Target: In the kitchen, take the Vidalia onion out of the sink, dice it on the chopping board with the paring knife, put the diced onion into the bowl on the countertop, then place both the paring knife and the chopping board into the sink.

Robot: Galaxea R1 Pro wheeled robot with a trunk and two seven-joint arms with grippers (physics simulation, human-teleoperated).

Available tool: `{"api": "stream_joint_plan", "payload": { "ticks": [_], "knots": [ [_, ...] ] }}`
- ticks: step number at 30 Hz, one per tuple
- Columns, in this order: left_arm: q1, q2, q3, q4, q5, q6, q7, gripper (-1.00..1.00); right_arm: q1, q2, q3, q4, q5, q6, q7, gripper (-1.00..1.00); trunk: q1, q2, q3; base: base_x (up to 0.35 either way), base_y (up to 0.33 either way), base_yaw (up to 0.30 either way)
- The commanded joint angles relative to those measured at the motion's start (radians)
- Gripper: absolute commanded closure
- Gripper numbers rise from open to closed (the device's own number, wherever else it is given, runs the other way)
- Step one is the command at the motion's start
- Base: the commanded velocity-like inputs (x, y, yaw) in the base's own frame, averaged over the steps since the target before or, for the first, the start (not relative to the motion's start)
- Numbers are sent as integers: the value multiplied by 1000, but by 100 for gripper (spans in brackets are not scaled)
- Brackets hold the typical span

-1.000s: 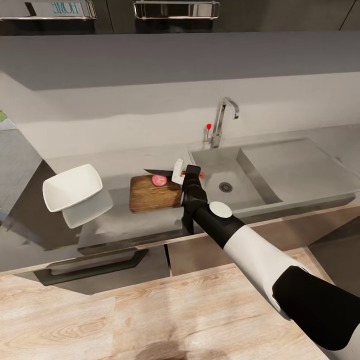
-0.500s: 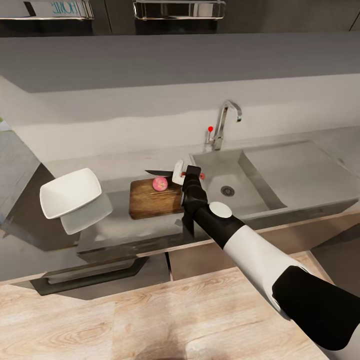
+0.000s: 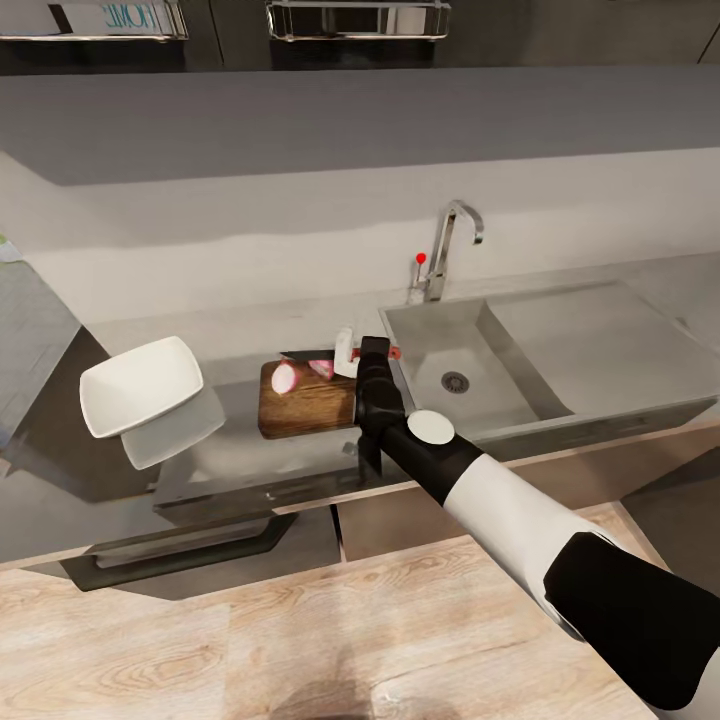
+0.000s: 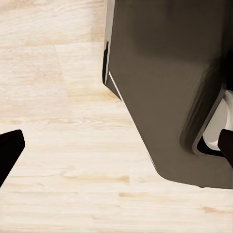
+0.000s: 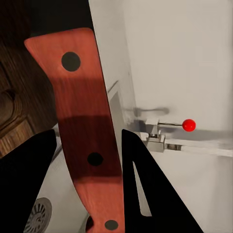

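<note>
The chopping board (image 3: 310,405) shows dark, matt wood grain, and the countertop (image 3: 250,445) around it is a glossy grey slab that mirrors the smooth white bowl (image 3: 140,385). The sink (image 3: 520,355) looks like dull brushed steel, its tap (image 3: 450,240) polished chrome with a shiny red knob (image 5: 188,125). The paring knife (image 5: 85,131) has a smooth, matt red handle with black rivets; the floor (image 3: 250,640) is pale wood planking.

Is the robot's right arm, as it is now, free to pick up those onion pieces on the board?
Probably not yet: the right gripper is shut on the knife, whose blade lies by the onion pieces on the board. It looks close enough, but has no free grip.
</note>
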Motion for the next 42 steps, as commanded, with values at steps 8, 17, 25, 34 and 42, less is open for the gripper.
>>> {"api": "stream_joint_plan", "payload": {
  "ticks": [8, 17, 25, 34, 42],
  "knots": [
    [-1, 0, -8, 4, 10, -6, -5, -100, -1, 0, 3, 48, -10, 7, 9, 100, 1, -1, -2, 0, 0, 0],
    [-1, 0, -8, 4, 10, -6, -5, -100, -1, 0, 3, 48, -10, 7, 9, 100, 1, -1, -2, 0, 0, 0],
    [-1, 0, -8, 4, 10, -6, -5, -100, -1, 0, 3, 48, -10, 7, 9, 100, 1, -1, -2, 0, 0, 0],
    [-1, 0, -8, 4, 10, -6, -5, -100, -1, 0, 3, 48, -10, 7, 9, 100, 1, -1, -2, 0, 0, 0],
    [-1, 0, -8, 4, 10, -6, -5, -100, -1, 0, 4, 49, -10, 6, 9, 100, 1, -1, -2, 0, 0, 0]
  ]
}}
